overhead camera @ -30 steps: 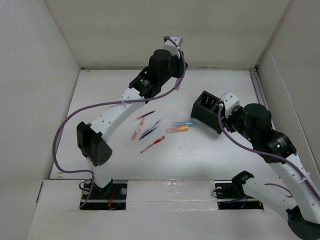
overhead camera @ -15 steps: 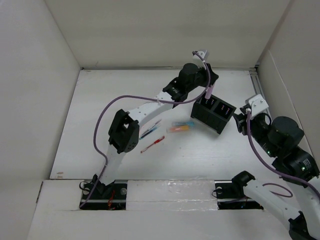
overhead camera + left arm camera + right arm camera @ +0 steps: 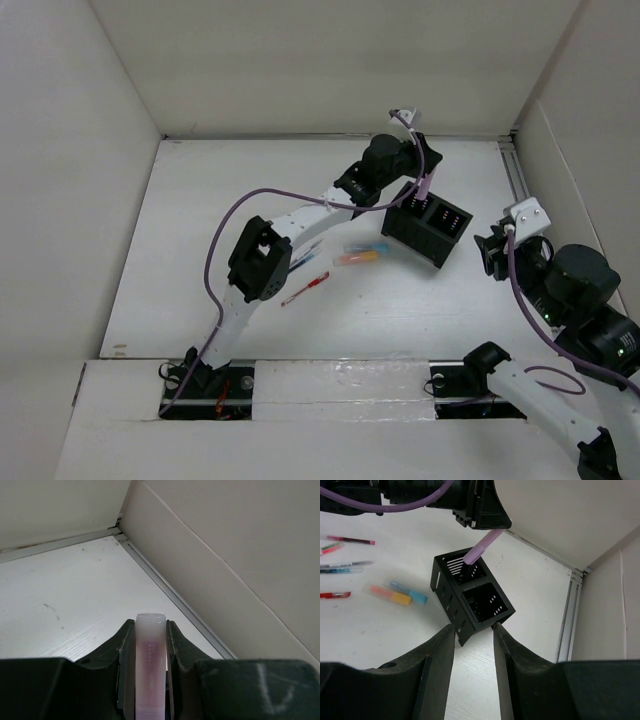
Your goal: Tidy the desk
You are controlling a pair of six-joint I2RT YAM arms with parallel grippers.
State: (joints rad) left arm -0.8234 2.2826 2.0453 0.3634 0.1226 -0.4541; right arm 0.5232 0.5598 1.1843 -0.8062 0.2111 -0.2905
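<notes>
Across the bottom of the white-walled enclosure lies the desk (image 3: 200,250), a plain white tabletop that fills the floor between the side panels and the back panel. On its right half, toward the back, stands a small black box (image 3: 427,226) with slotted walls and two open compartments, turned at an angle to the desk edges.

Left of the box, loose on the desk, lie an orange highlighter (image 3: 356,258) and a blue one (image 3: 366,246) side by side. A red pen (image 3: 306,288) lies nearer the arm bases, and a few more pens (image 3: 341,567) lie beyond it, partly hidden under the left arm in the overhead view.

The left gripper (image 3: 150,624) hangs over the box, clamped on a pale pink marker (image 3: 421,190) pinched between its two fingers (image 3: 125,647). The marker slants down, and its lower end meets the mouth of the compartment farther from the right arm. Whether the tip is already inside I cannot tell.

The right gripper (image 3: 492,256) sits to the right of the box, apart from it, its jaws spread and holding nothing.
</notes>
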